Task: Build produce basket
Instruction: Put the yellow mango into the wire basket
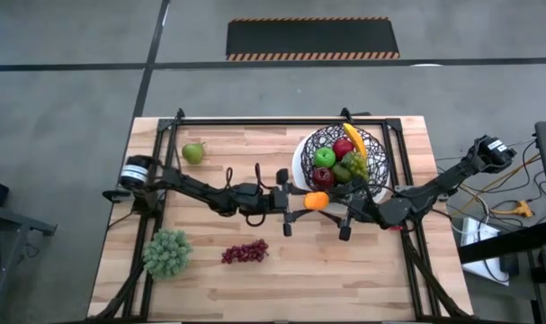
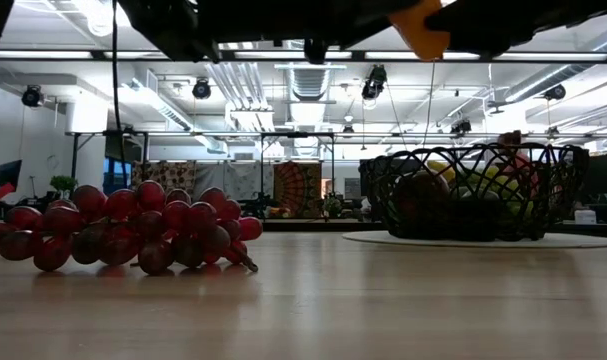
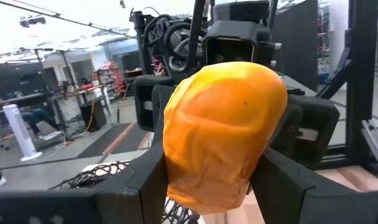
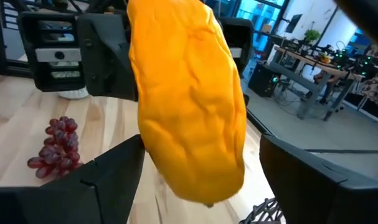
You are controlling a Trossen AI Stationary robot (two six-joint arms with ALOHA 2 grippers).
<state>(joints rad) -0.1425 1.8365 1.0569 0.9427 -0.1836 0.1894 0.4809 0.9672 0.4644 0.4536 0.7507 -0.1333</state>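
Frame centre, above pale wooden tabletop (image 1: 255,279): left end effector (image 1: 301,200) gripping orange fruit (image 1: 317,201), right end effector (image 1: 337,205) wide around it; workshop behind.

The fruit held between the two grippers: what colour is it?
Orange, with a wrinkled skin; the fruit shows best in the left wrist view.
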